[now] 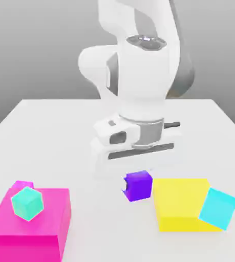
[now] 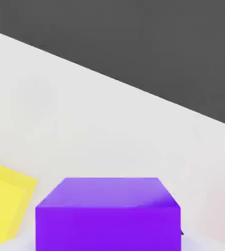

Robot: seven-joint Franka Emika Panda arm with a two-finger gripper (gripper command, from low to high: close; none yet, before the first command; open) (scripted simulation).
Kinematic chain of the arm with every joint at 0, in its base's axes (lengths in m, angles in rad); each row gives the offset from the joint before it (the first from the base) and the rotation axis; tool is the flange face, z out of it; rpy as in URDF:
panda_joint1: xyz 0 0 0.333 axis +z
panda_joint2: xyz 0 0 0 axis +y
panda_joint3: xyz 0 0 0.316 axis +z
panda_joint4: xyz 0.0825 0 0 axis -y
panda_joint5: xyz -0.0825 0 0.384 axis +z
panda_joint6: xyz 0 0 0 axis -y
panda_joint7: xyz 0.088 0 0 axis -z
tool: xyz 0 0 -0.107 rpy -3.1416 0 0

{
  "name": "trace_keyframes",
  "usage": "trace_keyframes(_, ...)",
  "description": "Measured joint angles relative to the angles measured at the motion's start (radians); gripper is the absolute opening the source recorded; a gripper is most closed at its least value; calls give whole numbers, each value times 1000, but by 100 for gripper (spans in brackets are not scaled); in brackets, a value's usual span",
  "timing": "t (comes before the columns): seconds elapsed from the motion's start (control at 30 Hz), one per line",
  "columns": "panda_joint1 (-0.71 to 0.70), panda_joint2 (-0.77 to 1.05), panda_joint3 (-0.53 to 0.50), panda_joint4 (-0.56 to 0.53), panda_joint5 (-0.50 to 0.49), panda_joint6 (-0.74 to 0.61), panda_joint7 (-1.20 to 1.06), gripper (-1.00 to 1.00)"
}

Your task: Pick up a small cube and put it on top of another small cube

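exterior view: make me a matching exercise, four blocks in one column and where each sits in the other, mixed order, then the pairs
Things:
1. purple cube
2. teal cube
3. cyan cube
4. yellow block

Places:
A. on top of the magenta block
B. against the yellow block's side toward the exterior view's right
C. between the gripper's fingers, beside the yellow block
D. between the purple and cyan cubes

Pairs: 1-C, 2-A, 3-B, 4-D

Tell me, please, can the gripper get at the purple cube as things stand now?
Yes. The gripper already has the purple cube between its fingers. The yellow block sits close on one side.
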Motion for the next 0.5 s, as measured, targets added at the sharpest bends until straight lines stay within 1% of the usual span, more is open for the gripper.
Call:
trace_keyframes(0.2,-208,-3,-127,110,31,-142,-112,-100)
trace_keyframes(0.27,-203,22,-131,102,67,-123,-141,-100)
trace_keyframes(0.37,-191,110,-138,76,122,-19,-182,-100)
trace_keyframes(0.4,-193,131,-137,70,134,7,-191,100)
trace_keyframes(0.5,-194,131,-137,70,134,7,-191,100)
